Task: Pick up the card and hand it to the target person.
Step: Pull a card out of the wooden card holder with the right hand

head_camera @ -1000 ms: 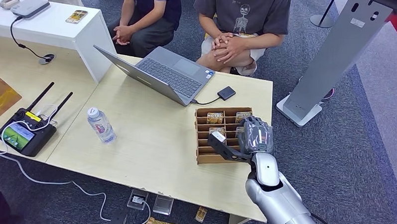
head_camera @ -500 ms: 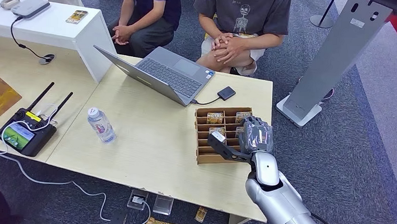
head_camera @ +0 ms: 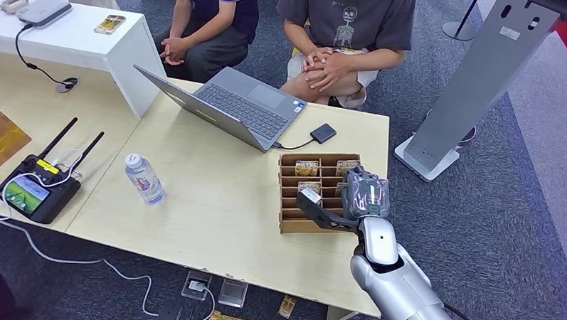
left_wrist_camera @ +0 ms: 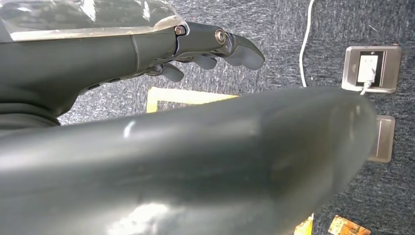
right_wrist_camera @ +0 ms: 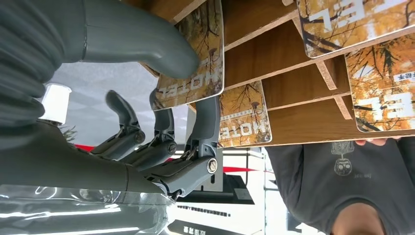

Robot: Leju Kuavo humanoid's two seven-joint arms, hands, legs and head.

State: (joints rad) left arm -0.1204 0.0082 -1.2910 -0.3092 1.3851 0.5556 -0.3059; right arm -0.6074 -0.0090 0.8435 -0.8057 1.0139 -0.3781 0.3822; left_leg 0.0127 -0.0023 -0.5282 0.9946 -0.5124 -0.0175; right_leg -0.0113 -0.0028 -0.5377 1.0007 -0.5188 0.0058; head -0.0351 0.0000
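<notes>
A wooden card holder [head_camera: 291,222] stands on the table's right part, with orange HOTEL cards [head_camera: 307,166] in its slots. My right hand [head_camera: 365,195] is over the holder's right side. In the right wrist view its thumb [right_wrist_camera: 147,41] lies on the face of one card [right_wrist_camera: 195,73] and a finger [right_wrist_camera: 209,117] sits behind it, so the card is pinched while still at its slot in the holder [right_wrist_camera: 293,93]. More cards [right_wrist_camera: 244,122] stand in neighbouring slots. My left hand [left_wrist_camera: 122,54] hangs over the carpet with its fingers [left_wrist_camera: 230,46] apart and nothing in it.
Two people sit beyond the table: one in a grey T-shirt [head_camera: 346,23], hands clasped, one in dark clothes [head_camera: 218,19]. An open laptop [head_camera: 243,105], a water bottle [head_camera: 145,179] and a controller with antennas [head_camera: 34,192] are on the table. Floor sockets [left_wrist_camera: 369,68] lie below.
My right hand has dropped very slightly over the holder's right side. Its fingers have closed further. Everything else is as before.
</notes>
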